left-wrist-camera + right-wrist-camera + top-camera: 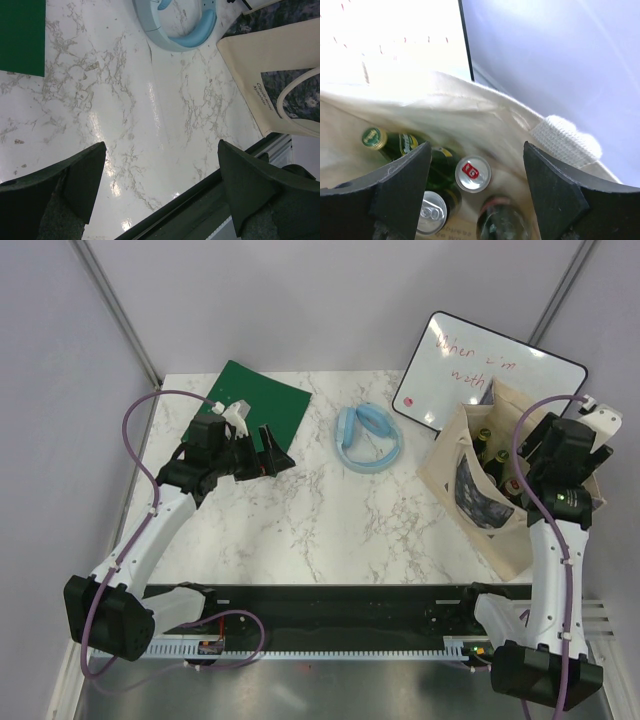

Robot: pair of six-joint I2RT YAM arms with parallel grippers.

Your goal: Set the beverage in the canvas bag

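Observation:
The tan canvas bag (446,462) stands open at the table's right side, its dark printed patch facing the middle. My right gripper (545,455) hangs over its mouth. In the right wrist view the right gripper (477,192) is open, with nothing between its fingers. Below it, inside the canvas bag (470,115), stand several beverages: a can with a red tab (473,173), a silver can (431,212), a green bottle (395,142) and a dark bottle (502,220). My left gripper (262,455) is open above the table's left half, and the left gripper (162,190) holds nothing.
A green mat (265,400) lies at the back left. A pair of light blue headphones (368,438) rests in the middle back. A whiteboard with red writing (480,370) leans behind the bag. The bag's woven handle (565,140) hangs at its rim.

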